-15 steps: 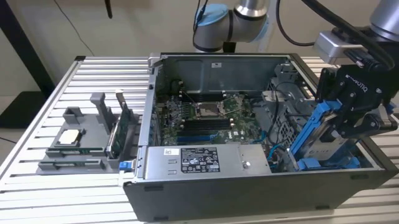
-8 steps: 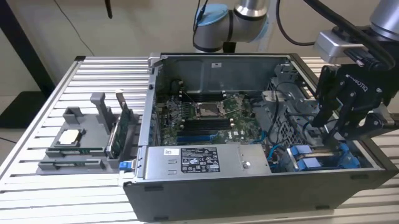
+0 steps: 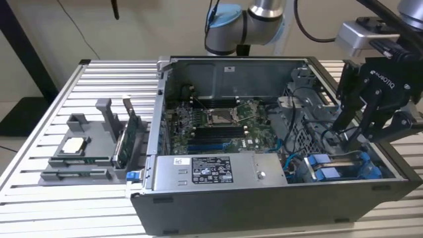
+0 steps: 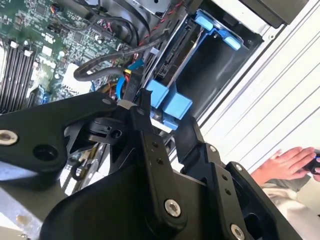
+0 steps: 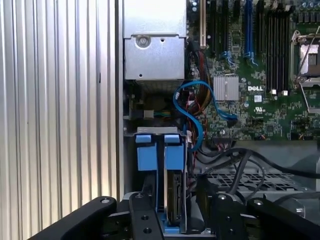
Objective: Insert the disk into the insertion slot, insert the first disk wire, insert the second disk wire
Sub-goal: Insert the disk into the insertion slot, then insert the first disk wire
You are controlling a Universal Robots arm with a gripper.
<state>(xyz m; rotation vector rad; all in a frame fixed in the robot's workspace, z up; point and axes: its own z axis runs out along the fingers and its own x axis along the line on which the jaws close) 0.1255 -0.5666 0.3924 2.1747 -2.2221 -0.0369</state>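
Two black jointed fingers of the hand, released, straddle the blue-framed disk.

The arm comes in at the top of the exterior view and ends on that view's right. There the black gripper hangs, pointing down. Its two fingers stand apart, with a wide gap in both wrist views.

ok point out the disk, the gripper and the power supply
disk (image 5: 175, 195): first wrist view, on its grey end face
gripper (image 3: 352, 130): exterior view, in the gap between its fingertips
power supply (image 3: 261, 166): exterior view, on its bare metal top
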